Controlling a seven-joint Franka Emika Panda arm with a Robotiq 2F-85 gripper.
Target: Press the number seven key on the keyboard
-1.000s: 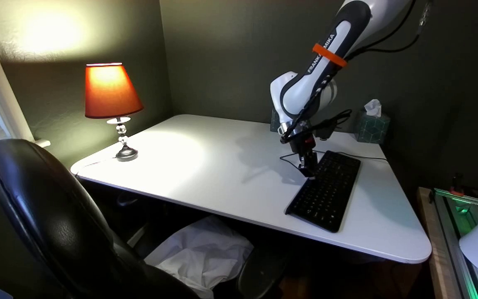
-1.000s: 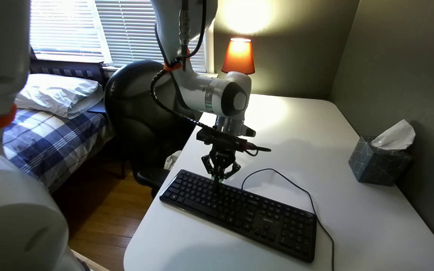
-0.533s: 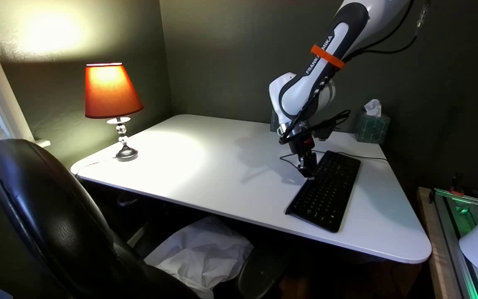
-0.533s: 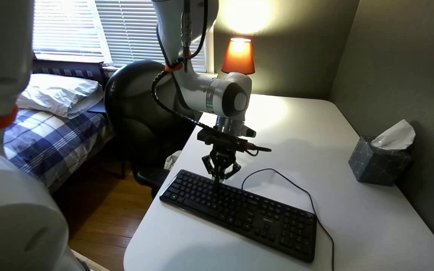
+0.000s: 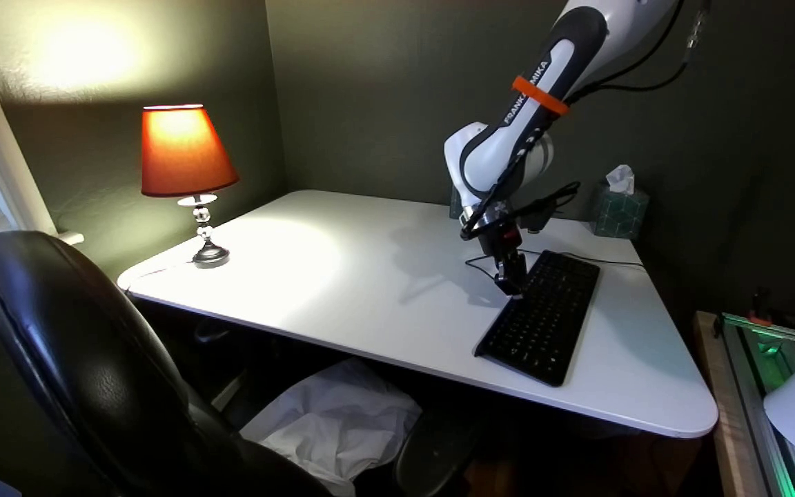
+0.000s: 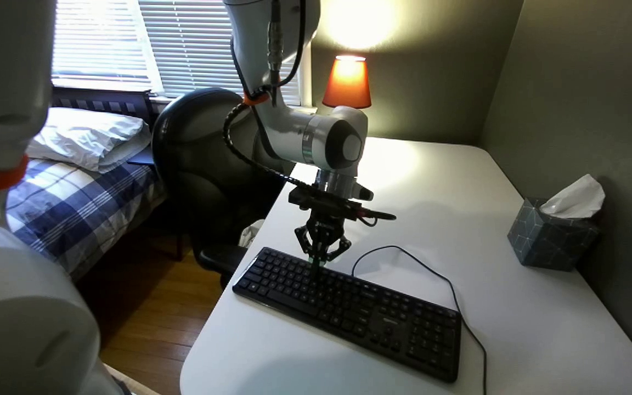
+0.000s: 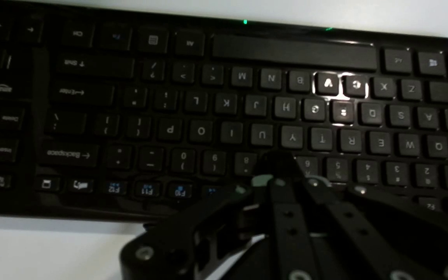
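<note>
The black keyboard lies flat on the white desk and shows in both exterior views (image 5: pixel 542 328) (image 6: pixel 360 312) and upside down in the wrist view (image 7: pixel 161 101). My gripper points down over its number row (image 5: pixel 516 293) (image 6: pixel 315 267). In the wrist view the fingertips (image 7: pixel 278 161) are together, with nothing seen between them. They sit between the eight key (image 7: pixel 245 163) and the six key (image 7: pixel 307 166) and hide the seven key. The tips are at or very close to the key tops; I cannot tell whether a key is pressed.
A thin black cable (image 6: pixel 450 285) runs from the keyboard's back edge across the white desk (image 6: pixel 431 170). A tissue box (image 6: pixel 552 236) stands near the wall. An orange-shaded lamp (image 5: pixel 187 152) stands at the far desk end. A black chair (image 5: pixel 80 359) is beside the desk.
The arm's upper links have shifted slightly, a few pixels lower and to the left in an exterior view. The fingertips stay almost in place over the number row. The keyboard has not moved.
</note>
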